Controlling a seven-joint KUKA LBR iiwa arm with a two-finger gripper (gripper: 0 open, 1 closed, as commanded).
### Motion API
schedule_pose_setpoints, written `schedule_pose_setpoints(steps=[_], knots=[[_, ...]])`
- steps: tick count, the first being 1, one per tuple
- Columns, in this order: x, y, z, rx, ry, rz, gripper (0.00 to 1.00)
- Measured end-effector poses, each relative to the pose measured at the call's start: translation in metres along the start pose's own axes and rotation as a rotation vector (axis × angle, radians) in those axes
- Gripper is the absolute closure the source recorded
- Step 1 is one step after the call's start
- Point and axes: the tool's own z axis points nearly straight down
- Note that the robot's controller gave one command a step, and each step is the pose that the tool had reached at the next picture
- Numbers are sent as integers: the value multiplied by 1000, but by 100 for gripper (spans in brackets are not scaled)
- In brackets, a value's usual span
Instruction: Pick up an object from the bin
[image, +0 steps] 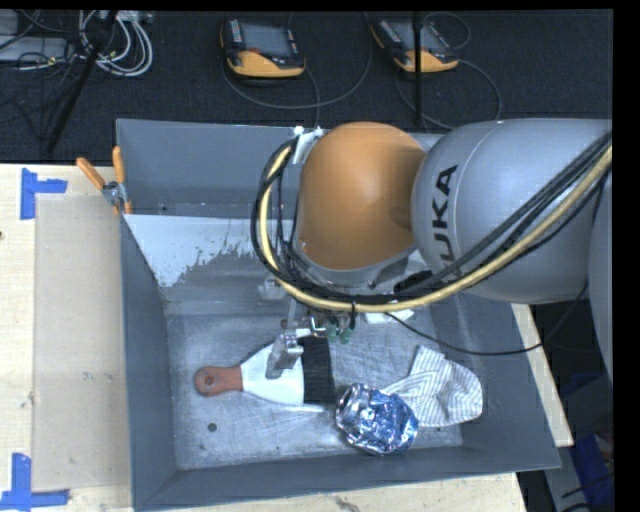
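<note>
My gripper hangs under the arm's orange dome, low over the middle of the bin floor. Right below it lies a brush with a brown handle pointing left, a white middle part and a black strip of bristles on its right side. The gripper's tip is over the white part of the brush and looks to touch it. A crushed silver-blue drink can lies to the lower right of the brush, close to the bin's front wall.
A white cloth with thin stripes lies crumpled to the right of the can, near the bin's right wall. The arm and its cables cover the bin's back right part.
</note>
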Motion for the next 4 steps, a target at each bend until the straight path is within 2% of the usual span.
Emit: schedule_pose_setpoints(steps=[1,2,3,4], knots=[[-2,-1,-4,-1,-8,3,0],[9,-2,39,-3,-15,0,0],[17,1,77,1,-2,-17,0],[-12,12,146,-2,0,-137,100]])
